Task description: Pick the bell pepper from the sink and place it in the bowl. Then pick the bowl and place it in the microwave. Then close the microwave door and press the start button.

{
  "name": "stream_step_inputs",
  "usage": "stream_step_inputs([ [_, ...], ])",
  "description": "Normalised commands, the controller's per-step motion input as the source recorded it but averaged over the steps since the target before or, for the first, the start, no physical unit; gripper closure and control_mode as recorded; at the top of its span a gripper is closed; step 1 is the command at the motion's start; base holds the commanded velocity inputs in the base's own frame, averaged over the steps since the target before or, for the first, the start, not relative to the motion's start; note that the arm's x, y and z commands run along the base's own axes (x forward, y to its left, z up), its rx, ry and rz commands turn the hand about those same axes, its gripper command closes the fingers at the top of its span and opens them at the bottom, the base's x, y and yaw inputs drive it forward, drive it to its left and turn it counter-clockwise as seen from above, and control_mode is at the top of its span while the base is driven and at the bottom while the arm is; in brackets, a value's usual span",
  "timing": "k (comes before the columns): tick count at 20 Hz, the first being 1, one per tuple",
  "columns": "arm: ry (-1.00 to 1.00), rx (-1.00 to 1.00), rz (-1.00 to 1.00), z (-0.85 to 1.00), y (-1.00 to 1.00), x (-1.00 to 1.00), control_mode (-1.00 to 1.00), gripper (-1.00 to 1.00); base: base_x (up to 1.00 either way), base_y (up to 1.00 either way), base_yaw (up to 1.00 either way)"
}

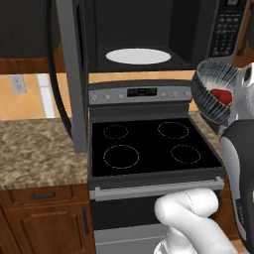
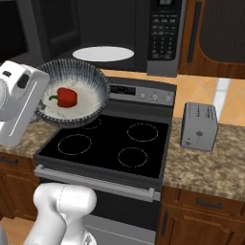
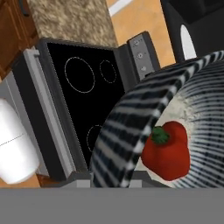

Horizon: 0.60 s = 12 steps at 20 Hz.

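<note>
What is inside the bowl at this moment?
The bowl holds one red bell pepper with a green stem, lying on its pale floor. The near wall hides part of the floor in the hand view, so anything small there cannot be ruled out.

The gripper's fingertips can be made out in the hand view, on either side of the bowl's wall, pinching it at the rim. In the left base view the arm covers the bowl's right side and part of the bell pepper (image 1: 222, 96). In the hand view the bowl's rim runs off the right and bottom edges. The microwave (image 2: 162, 36) is cut off at the top, its button labels too small to read. The microwave door (image 1: 69, 74) runs past the top edge.
</note>
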Motion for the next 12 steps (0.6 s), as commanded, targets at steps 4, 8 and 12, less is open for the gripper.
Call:
stream_step_inputs([
  [4, -0.20, 0.01, 0.08, 0.86, 0.11, 0.38, -1.00, 1.00, 0.00, 0.00, 0.00],
  [8, -0.10, 0.00, 0.26, 0.56, 0.09, 0.93, -1.00, 1.00, 0.00, 0.00, 0.00],
  [12, 0.00, -0.17, 0.30, 0.11, 0.10, 1.00, -1.00, 1.00, 0.00, 0.00, 0.00],
])
